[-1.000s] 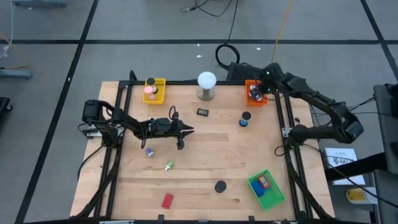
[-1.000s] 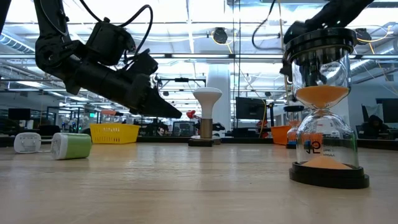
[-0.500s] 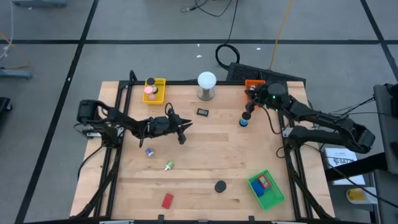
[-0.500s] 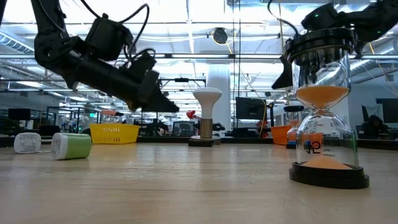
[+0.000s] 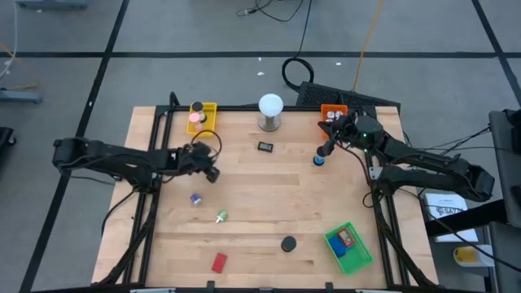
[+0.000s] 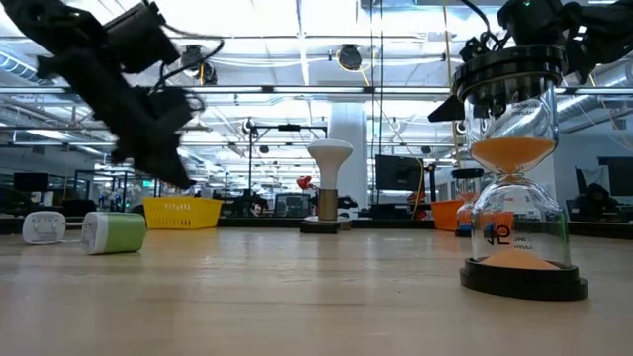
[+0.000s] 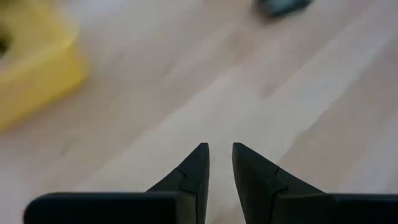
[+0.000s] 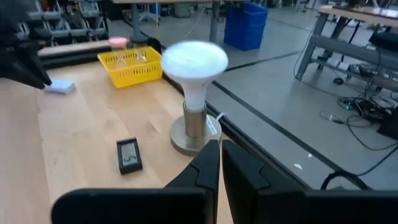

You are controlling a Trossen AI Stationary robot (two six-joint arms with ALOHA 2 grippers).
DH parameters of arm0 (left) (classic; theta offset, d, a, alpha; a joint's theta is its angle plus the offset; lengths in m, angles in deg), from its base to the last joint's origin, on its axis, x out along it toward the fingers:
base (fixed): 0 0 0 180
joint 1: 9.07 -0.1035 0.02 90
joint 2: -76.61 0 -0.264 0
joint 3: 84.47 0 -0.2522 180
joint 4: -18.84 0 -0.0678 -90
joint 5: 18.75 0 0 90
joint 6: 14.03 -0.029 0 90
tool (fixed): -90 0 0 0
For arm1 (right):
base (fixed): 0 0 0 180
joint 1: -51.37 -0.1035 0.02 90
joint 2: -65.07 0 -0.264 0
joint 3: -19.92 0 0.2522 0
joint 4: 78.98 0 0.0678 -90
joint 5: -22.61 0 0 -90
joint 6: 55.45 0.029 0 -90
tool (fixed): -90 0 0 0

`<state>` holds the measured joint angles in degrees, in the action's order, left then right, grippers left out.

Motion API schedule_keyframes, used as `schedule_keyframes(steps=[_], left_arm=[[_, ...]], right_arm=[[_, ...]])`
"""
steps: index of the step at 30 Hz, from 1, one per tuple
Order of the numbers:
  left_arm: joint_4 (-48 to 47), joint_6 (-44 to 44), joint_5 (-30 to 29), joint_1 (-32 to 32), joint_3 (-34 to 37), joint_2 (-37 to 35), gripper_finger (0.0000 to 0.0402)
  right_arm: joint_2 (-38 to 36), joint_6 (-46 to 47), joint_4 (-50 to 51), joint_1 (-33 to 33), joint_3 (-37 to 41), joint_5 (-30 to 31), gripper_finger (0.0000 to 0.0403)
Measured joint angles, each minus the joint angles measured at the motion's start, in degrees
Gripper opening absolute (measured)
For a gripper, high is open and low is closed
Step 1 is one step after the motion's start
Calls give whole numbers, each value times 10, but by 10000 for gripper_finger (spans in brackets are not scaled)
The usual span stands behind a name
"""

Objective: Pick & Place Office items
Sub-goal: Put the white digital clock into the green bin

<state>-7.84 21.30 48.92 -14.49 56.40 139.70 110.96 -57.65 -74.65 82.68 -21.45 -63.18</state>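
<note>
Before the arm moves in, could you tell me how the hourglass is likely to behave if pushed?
The hourglass stands tall on a small round base, so it may tip. Its clear bulbs look like glass, probably fragile. Once on its side, it would likely roll.

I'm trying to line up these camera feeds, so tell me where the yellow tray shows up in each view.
High view: the yellow tray sits at the table's far edge, left of the white bulb lamp.
Low view: it stands far back, left of centre.
Left wrist view: a blurred yellow shape, probably the tray.
Right wrist view: it lies beyond the lamp.
Shared landmark: the lamp, beside the tray in three views.
</note>
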Motion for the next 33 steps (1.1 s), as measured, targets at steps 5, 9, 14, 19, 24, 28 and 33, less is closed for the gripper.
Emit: schedule_keyframes(steps=[5,9,14,19,24,28,33], left_arm=[[-139,71,-3,-11,0,-14,132],[-186,103,-14,-20,0,-9,205],[-198,100,-26,-21,0,-5,283],[-215,112,-43,-21,15,4,307],[-179,130,-17,-20,60,2,274],[-140,132,-13,-20,83,-1,225],[-136,113,-15,-7,82,-3,159]], right_arm=[[0,0,2,0,0,0,13],[0,0,2,0,0,0,13],[0,0,-3,0,0,0,13],[0,11,-3,0,0,0,13],[0,15,-3,-3,0,0,13],[0,15,-2,-20,0,0,13],[0,14,-2,-45,0,0,13]])
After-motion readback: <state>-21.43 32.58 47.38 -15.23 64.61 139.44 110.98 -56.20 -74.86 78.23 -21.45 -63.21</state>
